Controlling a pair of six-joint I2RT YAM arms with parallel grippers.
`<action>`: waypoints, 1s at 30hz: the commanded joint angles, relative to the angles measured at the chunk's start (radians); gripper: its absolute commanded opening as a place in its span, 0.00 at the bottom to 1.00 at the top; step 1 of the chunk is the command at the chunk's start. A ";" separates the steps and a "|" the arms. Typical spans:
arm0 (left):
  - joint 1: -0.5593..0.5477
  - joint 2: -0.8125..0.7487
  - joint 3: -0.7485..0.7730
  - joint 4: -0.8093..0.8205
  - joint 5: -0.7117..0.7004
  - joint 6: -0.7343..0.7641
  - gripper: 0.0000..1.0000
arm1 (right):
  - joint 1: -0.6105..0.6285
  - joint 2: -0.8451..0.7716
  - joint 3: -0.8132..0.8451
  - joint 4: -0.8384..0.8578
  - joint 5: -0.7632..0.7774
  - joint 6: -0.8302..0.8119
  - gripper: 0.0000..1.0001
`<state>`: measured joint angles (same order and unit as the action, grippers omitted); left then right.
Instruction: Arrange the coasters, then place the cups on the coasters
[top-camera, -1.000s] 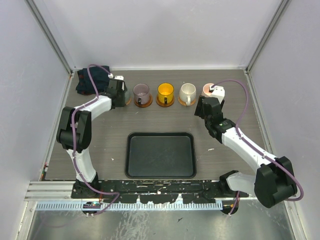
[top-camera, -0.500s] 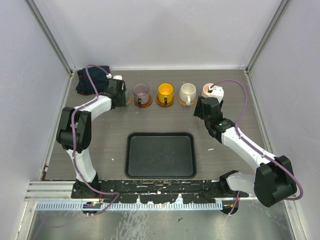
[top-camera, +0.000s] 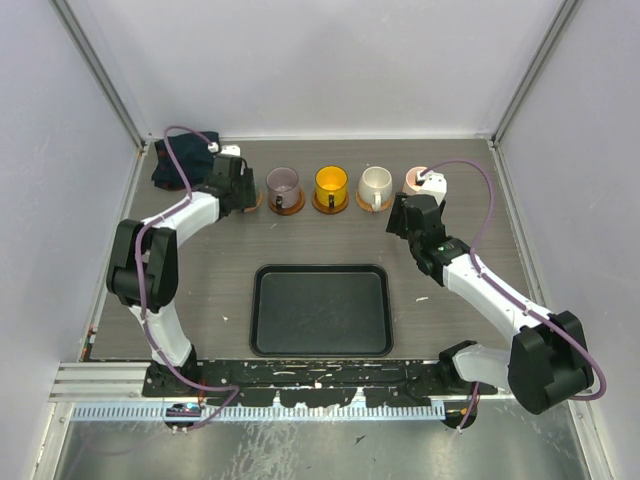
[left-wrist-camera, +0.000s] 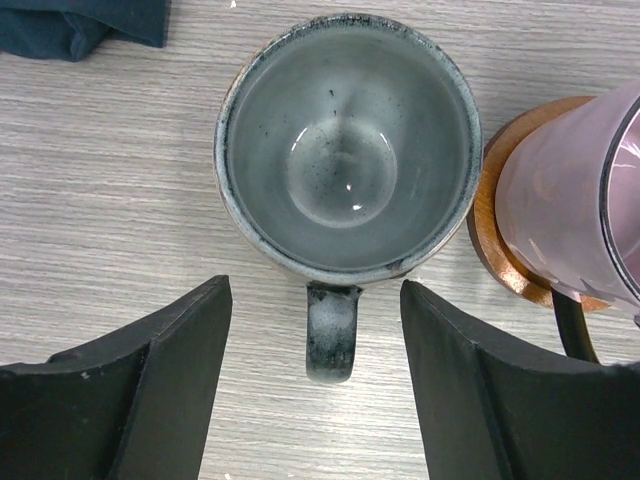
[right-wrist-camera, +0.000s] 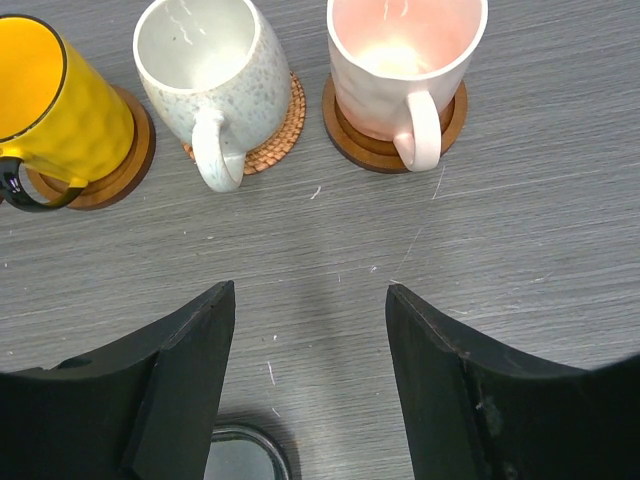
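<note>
In the left wrist view a grey-green cup (left-wrist-camera: 347, 140) stands upright on the table, its handle (left-wrist-camera: 331, 340) pointing into the gap of my open left gripper (left-wrist-camera: 315, 290); neither finger touches it. Whatever lies under this cup is hidden. Beside it a purple cup (left-wrist-camera: 575, 200) sits on a brown coaster (left-wrist-camera: 495, 230). The right wrist view shows a yellow cup (right-wrist-camera: 55, 100), a white cup (right-wrist-camera: 210, 70) and a pink cup (right-wrist-camera: 400, 50), each on its own coaster (right-wrist-camera: 350, 140). My right gripper (right-wrist-camera: 310, 290) hangs open and empty in front of them.
A black tray (top-camera: 320, 310) lies in the middle of the table, and its corner (right-wrist-camera: 240, 455) shows below my right fingers. A dark blue cloth (top-camera: 180, 160) lies at the back left, close behind my left gripper (top-camera: 245, 190). Side walls close in the table.
My left gripper has opened and let go of the grey-green cup's handle. The left elbow has shifted slightly. The right arm has barely moved.
</note>
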<state>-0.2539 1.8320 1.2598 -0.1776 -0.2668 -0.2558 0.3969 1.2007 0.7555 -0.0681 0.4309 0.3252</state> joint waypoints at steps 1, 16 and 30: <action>0.001 -0.067 -0.011 0.039 -0.021 -0.014 0.69 | -0.004 -0.022 0.015 0.034 0.002 0.012 0.66; 0.002 -0.143 -0.094 0.008 -0.063 -0.016 0.69 | -0.004 -0.056 -0.001 0.022 -0.004 0.017 0.67; 0.004 -0.169 -0.121 -0.018 -0.142 -0.031 0.69 | -0.004 -0.067 -0.016 0.014 0.006 0.018 0.67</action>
<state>-0.2539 1.7248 1.1435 -0.2028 -0.3534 -0.2741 0.3969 1.1629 0.7406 -0.0849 0.4278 0.3351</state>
